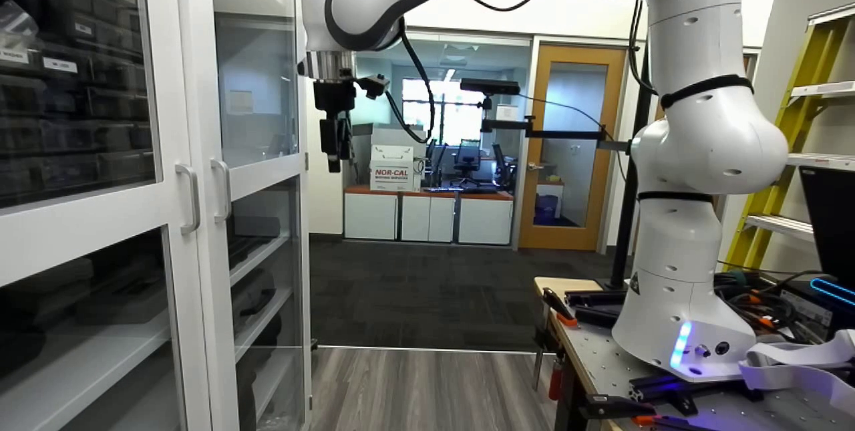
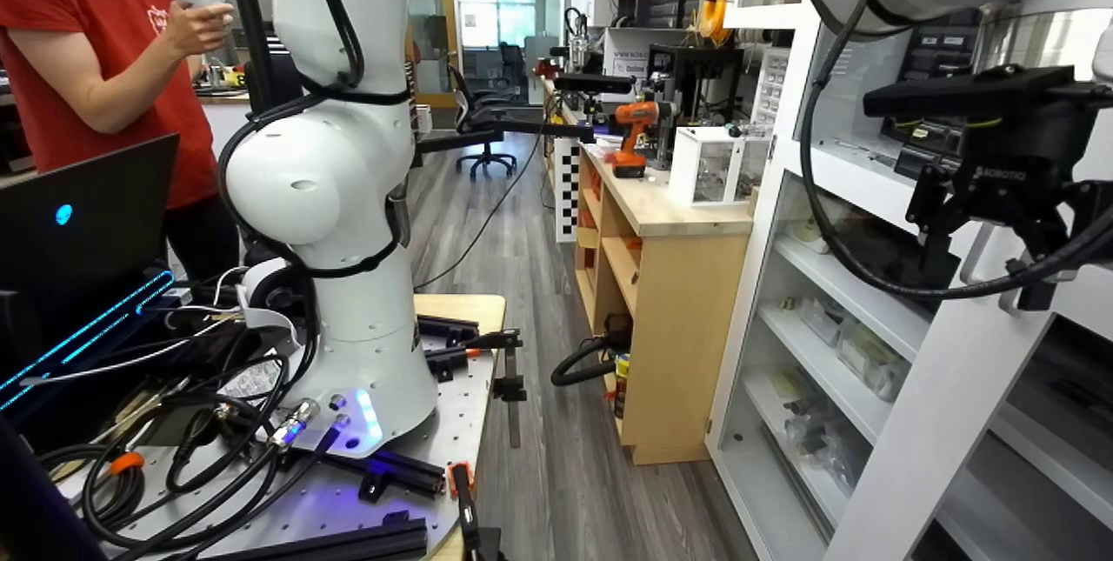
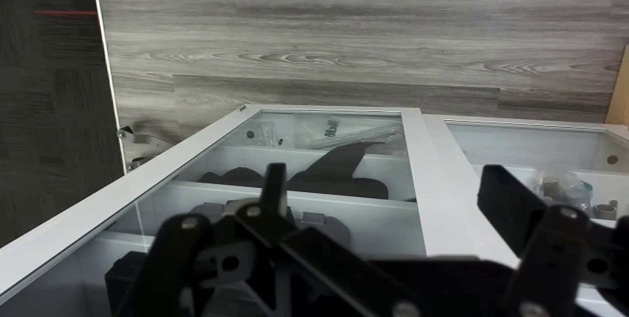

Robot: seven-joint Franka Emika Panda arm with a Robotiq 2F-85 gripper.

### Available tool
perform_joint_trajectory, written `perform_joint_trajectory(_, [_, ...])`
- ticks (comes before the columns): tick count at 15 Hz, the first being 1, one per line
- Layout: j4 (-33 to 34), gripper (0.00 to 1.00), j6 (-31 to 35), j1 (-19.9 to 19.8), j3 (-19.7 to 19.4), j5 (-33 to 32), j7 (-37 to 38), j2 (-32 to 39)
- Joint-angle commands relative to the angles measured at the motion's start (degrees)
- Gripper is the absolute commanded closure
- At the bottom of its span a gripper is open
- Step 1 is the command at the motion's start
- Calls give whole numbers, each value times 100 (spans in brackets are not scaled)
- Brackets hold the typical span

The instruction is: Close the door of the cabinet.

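Note:
A white cabinet has two glass-panelled doors. In an exterior view the far door (image 1: pixel 257 173) and near door (image 1: pixel 80 217) stand side by side, each with a grey handle (image 1: pixel 221 190). In the wrist view the doors' white stiles (image 3: pixel 432 184) meet, with a small step at their bottom edges; I cannot tell whether one is slightly ajar. My gripper (image 1: pixel 334 162) points down in front of the cabinet. In an exterior view the gripper (image 2: pixel 987 278) overlaps the handles; contact cannot be told. In the wrist view its fingers (image 3: pixel 383 179) are apart with nothing between them.
The robot base stands on a metal-topped table (image 1: pixel 588 351) facing the cabinet. A wooden workbench (image 2: pixel 687 326) adjoins the cabinet. A camera on a bar (image 1: pixel 491 87) juts from a post. A person in red (image 2: pixel 104 74) stands behind the arm. A ladder (image 1: pixel 788 150) leans behind it.

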Motion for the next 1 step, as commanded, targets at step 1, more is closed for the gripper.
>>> perform_joint_trajectory(1, [13, 0, -21, -120, 130, -25, 15, -2])
